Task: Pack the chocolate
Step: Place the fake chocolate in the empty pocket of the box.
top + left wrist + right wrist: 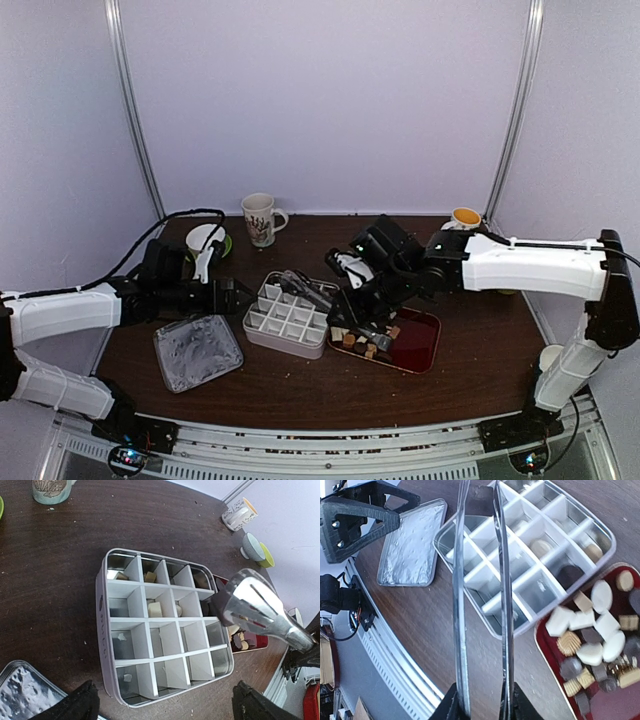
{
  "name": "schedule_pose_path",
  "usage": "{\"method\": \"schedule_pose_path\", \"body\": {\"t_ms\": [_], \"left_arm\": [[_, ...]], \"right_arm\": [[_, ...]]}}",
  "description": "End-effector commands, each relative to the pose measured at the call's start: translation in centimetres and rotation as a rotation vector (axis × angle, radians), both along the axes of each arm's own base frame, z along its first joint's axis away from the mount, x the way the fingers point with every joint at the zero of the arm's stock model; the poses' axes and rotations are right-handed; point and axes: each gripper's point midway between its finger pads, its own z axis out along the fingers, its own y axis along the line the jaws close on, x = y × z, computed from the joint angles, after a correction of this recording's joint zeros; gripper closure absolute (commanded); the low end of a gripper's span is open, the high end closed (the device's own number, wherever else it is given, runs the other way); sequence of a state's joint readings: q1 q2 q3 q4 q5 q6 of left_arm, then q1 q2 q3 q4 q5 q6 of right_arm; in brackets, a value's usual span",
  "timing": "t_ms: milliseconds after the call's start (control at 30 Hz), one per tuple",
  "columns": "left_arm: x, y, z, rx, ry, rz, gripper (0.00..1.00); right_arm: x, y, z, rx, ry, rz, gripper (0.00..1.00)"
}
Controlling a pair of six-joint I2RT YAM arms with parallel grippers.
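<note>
**Chocolate mostly on tray, a few pieces in the tin; right arm has the tongs**

- The chocolate is mostly piled on the red tray: white, tan and dark pieces, round and cube-shaped, bunched at the end nearest the tin.
- A few pieces sit singly in cells of the divided tin, toward its far rows. One is cream, one is dark and a couple are tan. The near cells look bare.
- The tin sits just left of the tray, edges about touching.
- The right gripper is clamped on the handle end of the metal tongs. The tong arms are slightly apart and reach out over the tin. The tips run out of the wrist frame, so I can't tell whether anything is in them.
- The left gripper is spread wide and holds nothing. It sits just left of the tin.
- The tin lid lies flat on the table, near-left of the tin.
- Along the back edge are a mug, a green-and-white bowl and a yellow cup, all well apart from the tin.
</note>
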State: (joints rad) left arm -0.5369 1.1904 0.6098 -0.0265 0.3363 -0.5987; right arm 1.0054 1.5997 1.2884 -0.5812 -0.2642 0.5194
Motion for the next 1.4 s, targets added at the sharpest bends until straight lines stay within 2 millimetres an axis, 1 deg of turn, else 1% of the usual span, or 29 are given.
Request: {"method": "schedule_pose_path", "body": {"t_ms": [0,67,133,200,267,433,533,633,700,800,900,1000,1133,1267,1300,1367], "left_arm": [[0.5,0.5,0.5,-0.036,-0.012,0.029,0.05],[0.5,0.9,0.3,-0.032,-0.009,0.045,0.05],[0.6,1.1,0.2,-0.029,-0.004,0.056,0.05],[0.5,1.3,0.1,-0.026,0.000,0.060,0.05],[0.5,1.4,0.2,-0.023,-0.001,0.063,0.04],[0.4,1.9,0.2,-0.001,-0.006,0.071,0.04],[0.4,2.0,0.2,0.009,-0.007,0.072,0.04],[0.3,2.1,0.2,0.017,-0.009,0.071,0.04],[0.3,2.2,0.2,0.021,-0.009,0.073,0.04],[0.2,2.3,0.5,0.019,-0.016,0.073,0.04],[0.2,2.3,0.6,0.022,-0.021,0.073,0.04],[0.2,2.4,0.5,0.030,-0.022,0.070,0.04],[0.1,2.2,0.3,0.035,-0.016,0.054,0.05],[0.1,1.9,0.0,0.042,-0.007,0.034,0.04],[0.2,1.9,-0.1,0.044,-0.004,0.031,0.04],[0.2,1.7,-0.4,0.047,0.003,0.024,0.04]], "right_arm": [[1.9,4.1,0.7,0.042,-0.077,0.035,0.71],[3.0,5.1,0.1,0.014,-0.104,0.026,0.71],[3.9,5.7,-0.8,-0.020,-0.124,0.012,0.71],[4.5,6.3,-1.7,-0.034,-0.128,0.011,0.71],[4.9,6.8,-2.1,-0.044,-0.138,0.006,0.71],[6.4,6.4,-3.3,-0.118,-0.186,-0.038,0.69],[6.6,6.5,-3.6,-0.136,-0.198,-0.045,0.65],[6.8,6.6,-3.5,-0.134,-0.202,-0.048,0.56],[6.9,6.6,-3.1,-0.140,-0.222,-0.059,0.52],[6.8,6.8,-2.4,-0.142,-0.237,-0.052,0.51],[6.6,6.6,-1.3,-0.132,-0.245,-0.046,0.54],[6.3,5.7,0.3,-0.119,-0.271,-0.048,0.55],[5.3,3.5,2.2,-0.114,-0.300,-0.045,0.56],[3.7,0.6,3.0,-0.132,-0.298,-0.038,0.57],[3.3,-0.3,3.5,-0.129,-0.303,-0.042,0.57],[2.4,-2.1,3.3,-0.149,-0.295,-0.044,0.57]]}}
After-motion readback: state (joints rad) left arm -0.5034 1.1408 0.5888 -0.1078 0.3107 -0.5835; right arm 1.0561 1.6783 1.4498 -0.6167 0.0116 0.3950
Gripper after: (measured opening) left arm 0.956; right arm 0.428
